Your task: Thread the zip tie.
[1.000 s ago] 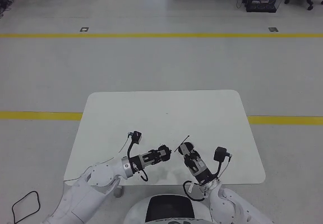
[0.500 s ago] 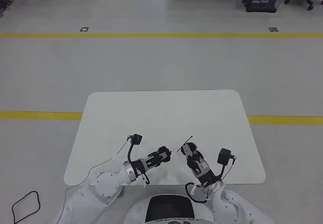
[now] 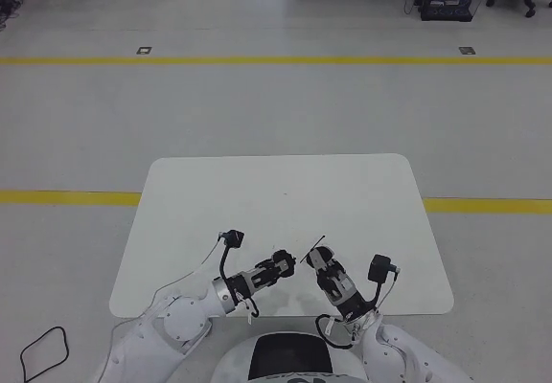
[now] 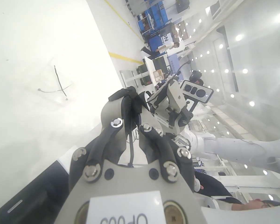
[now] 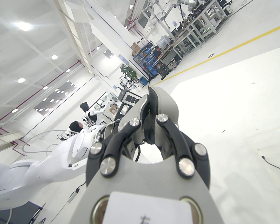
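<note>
Since a second ago the left arm's elbow has drawn back toward the near edge, and the left gripper (image 3: pixel 283 261) has settled slightly nearer. The right gripper (image 3: pixel 314 257) has barely shifted.

We see the zip tie (image 5: pixel 148 82) pinched between the right gripper's fingers, held above the near middle of the worktop (image 3: pixel 286 187). Its thin free end juts out past the fingertips, toward the near left in the top view. The left gripper sits just to the left of it, close but apart. Its fingers look pressed together. Whether anything thin is caught between them we cannot tell.

In our judgement the main risk is alignment. The strap is slender and springy, and its free end points toward the left gripper, so a small wrist error could send the tip past its target. It could also slide or twist in the pinch if it is pushed against anything. With the two grippers this close, a hasty approach might knock them together.

Farther out, thin dark strands (image 4: pixel 58 81) lie crossed on the worktop inside a faint outline. That outline may be a clear sleeve, though we cannot be sure of it.
</note>
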Motion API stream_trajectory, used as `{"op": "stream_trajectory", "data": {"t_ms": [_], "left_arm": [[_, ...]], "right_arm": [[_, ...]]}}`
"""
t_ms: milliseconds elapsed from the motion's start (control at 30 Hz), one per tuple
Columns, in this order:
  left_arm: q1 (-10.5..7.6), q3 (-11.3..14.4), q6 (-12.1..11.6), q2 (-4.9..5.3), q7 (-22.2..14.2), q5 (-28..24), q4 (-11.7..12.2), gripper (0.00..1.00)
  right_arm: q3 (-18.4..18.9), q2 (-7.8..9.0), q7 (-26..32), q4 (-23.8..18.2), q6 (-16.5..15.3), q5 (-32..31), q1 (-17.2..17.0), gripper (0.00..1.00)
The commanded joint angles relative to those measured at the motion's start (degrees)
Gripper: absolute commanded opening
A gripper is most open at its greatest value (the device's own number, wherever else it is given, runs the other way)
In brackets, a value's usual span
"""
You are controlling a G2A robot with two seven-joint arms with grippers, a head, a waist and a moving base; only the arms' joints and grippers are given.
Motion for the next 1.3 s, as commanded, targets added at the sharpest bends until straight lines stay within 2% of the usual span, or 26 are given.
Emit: {"op": "stream_trajectory", "data": {"t_ms": [0, 200, 500, 767, 1267], "left_arm": [[-0.18, 0.41, 0.00, -0.15, 0.12, -1.69, 0.00, 0.00], [0.67, 0.41, 0.00, -0.01, -0.70, -3.94, -1.47, 0.00], [1.89, -0.98, 0.00, 0.13, -1.86, -6.88, -2.68, 0.00], [2.47, -2.04, 0.00, -0.05, -2.67, -8.22, -2.49, 0.00], [3.63, -3.59, 0.00, -0.67, -4.82, -9.12, -3.00, 0.00]], "right_arm": [[0.14, -0.04, 0.31, 0.09, 0.13, 0.18, 0.08, 0.00], [-0.66, 0.09, 0.73, -1.28, 0.00, 2.30, 0.69, 0.00], [-3.68, 1.12, -3.05, -0.74, 0.00, 2.87, 2.63, 0.00], [-7.11, 2.71, -7.78, -0.65, 0.00, 2.28, 4.33, 0.00], [-13.31, 4.97, -12.75, 0.39, 0.00, 4.05, 9.12, 0.00]]}}
